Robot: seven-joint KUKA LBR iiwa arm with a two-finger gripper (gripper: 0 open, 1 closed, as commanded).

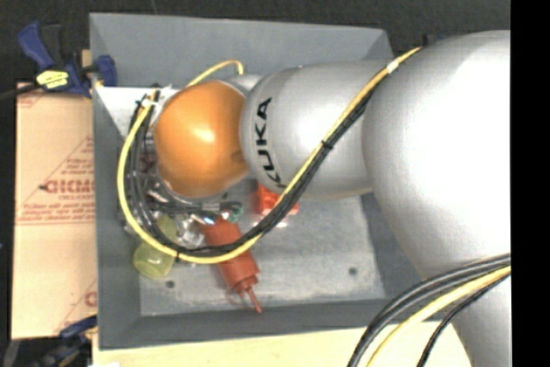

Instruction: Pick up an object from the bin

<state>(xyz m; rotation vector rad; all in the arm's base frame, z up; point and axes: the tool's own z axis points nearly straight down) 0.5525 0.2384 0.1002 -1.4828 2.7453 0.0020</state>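
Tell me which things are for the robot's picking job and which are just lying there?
For the job: grey bin; gripper, low over its left side; red bottle, probably, right beside it.
Just lying there: yellow-green lump by the lower left corner; orange piece near the middle.

Grey metal bin (258, 39): much of the floor was covered by the silver arm (326, 133) and its orange domed wrist cover (199, 137).
Small orange item (263, 200): mostly under the arm; kind unclear.
Red bottle-shaped plastic piece (238, 266): upper end was crossed by the black and yellow cables (258, 232).
Pale yellow-green translucent item (153, 262): kind unclear.
Arm: cut off at the lower edge.
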